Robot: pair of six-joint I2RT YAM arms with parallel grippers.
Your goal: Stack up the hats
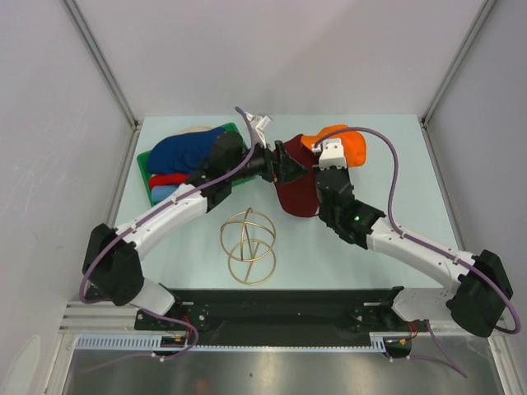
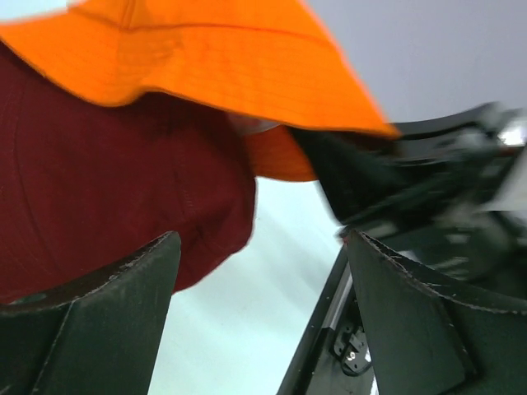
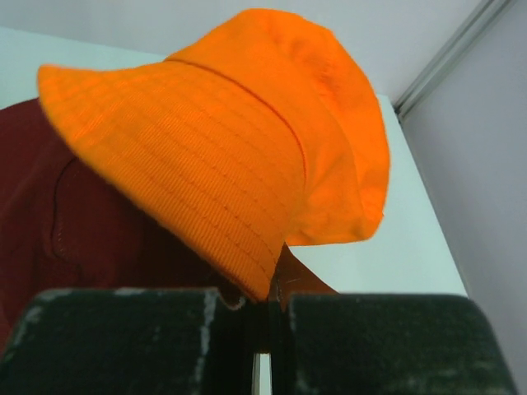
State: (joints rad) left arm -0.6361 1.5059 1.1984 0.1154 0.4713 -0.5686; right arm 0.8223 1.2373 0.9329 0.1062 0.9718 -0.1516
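Two hats at mid-table, orange one in the right arm's grip

Orange hat (image 1: 344,141) toward 1 o'clock of the table's middle in the top view, lapping over the far edge of the maroon hat (image 1: 296,196). Maroon one spread flat just beside centre. Right gripper (image 3: 263,317) clamped tight on the orange brim, fingers pressed together with the fabric nipped between them, crown standing up beyond. Left gripper (image 2: 262,247) spread wide, nothing between its fingers, nosed in from 9 o'clock at the maroon hat's far-left edge as the top view has it; touching it or short of it, hard to tell. Out at 10 o'clock, a heap on the green tray (image 1: 145,161): navy hat (image 1: 191,150) on top, beige hat (image 1: 198,129) peeping out at its far side, red hat (image 1: 165,178) and light blue hat (image 1: 163,194) showing beneath at the near edge. At 6 o'clock from the maroon hat, well apart, gold wire globe frame (image 1: 249,245) on the pale table (image 1: 420,181).
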